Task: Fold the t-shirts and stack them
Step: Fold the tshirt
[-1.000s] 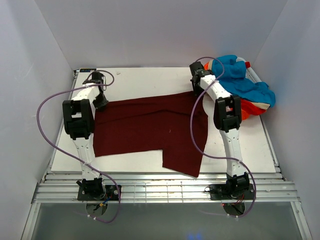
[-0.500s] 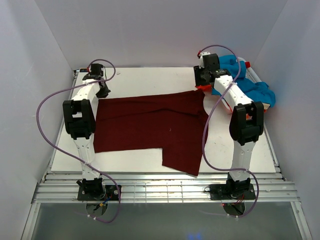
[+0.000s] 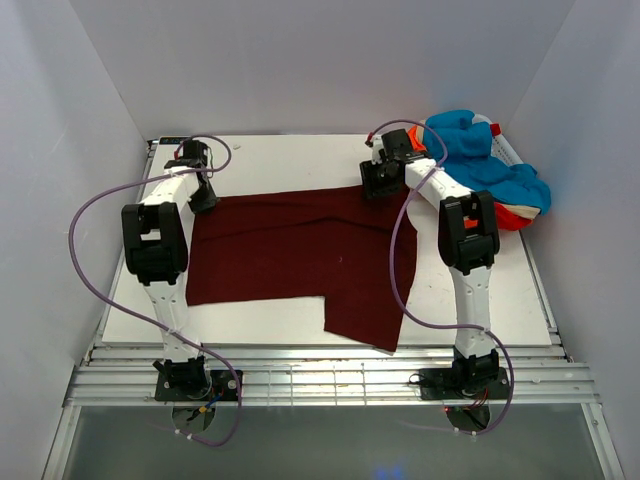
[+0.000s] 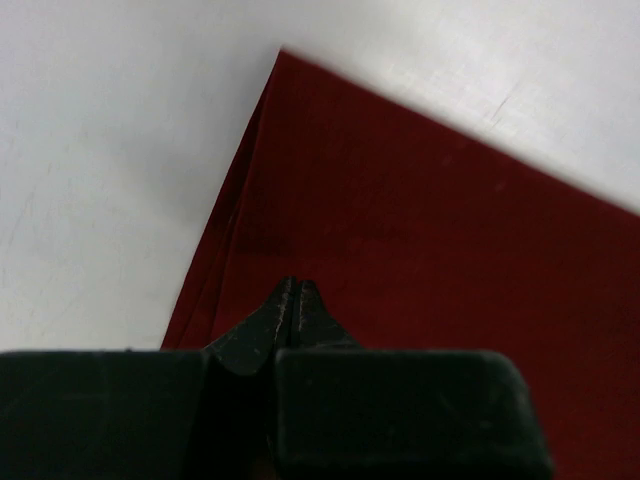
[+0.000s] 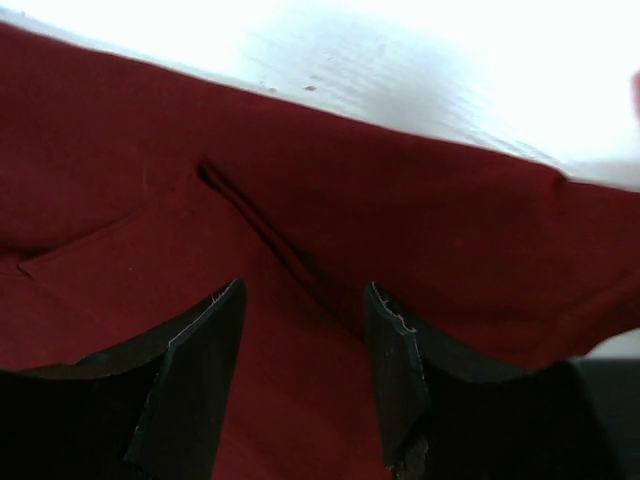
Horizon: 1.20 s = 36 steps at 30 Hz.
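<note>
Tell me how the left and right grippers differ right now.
The left gripper has its jaws shut; the right gripper has them open. The left sits at the far left corner of the maroon t-shirt, the right near its far right corner, straddling a crease. Both are low over that shirt.

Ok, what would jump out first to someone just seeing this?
The dark maroon t-shirt spread across the middle of the table, with the left gripper shut and the right gripper open at its far edge. Then the bright turquoise and orange-red pile bunched at the far right corner.
</note>
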Motion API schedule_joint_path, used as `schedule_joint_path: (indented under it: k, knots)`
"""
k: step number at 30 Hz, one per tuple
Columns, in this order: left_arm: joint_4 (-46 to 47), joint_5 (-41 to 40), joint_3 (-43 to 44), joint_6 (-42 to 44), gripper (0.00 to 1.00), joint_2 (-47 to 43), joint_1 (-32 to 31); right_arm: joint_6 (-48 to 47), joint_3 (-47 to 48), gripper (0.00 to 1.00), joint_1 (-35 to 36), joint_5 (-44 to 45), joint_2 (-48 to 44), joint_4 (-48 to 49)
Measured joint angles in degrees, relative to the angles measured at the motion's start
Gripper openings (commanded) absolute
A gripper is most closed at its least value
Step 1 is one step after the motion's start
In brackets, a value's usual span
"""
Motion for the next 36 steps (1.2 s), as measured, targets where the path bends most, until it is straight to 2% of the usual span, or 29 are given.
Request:
schedule_joint_path:
  k: [12,19,22,23,27,32,35,36]
  knots:
    - [-3.6,-1.1,-12.5,-1.0,0.11,-9.2,0.0,0.1,-0.9,0.54,2.2,0.0,0.5,0.2]
    - [-3.3,-1.5,-15.8,-1.1,0.11,-9.4,0.0,-0.1,-4.3,0.51,2.3,0.8,0.2,2.4]
    - [-2.9,-1.5,-17.0,-1.1,0.10,-9.8,0.0,-0.2,-4.6,0.35,2.3,1.5,0.1,3.0]
    - [-2.7,-1.5,-17.5,-1.1,0.09,-10.1,0.0,-0.4,-4.7,0.26,2.3,1.8,0.1,3.1]
    - [-2.3,-1.5,-17.9,-1.0,0.09,-11.5,0.0,-0.6,-4.9,0.12,2.5,3.0,0.1,3.4]
    - [-1.6,-1.6,-18.0,-1.1,0.09,-14.0,0.0,-1.1,-6.7,0.11,3.3,4.5,-1.1,4.5]
    - [-1.2,-1.6,-18.2,-1.1,0.09,-14.8,0.0,-1.4,-7.8,0.20,3.9,5.5,-2.1,4.3]
    - [-1.0,-1.6,-18.4,-1.0,0.09,-15.0,0.0,-1.4,-8.2,0.20,4.0,5.7,-2.5,4.3]
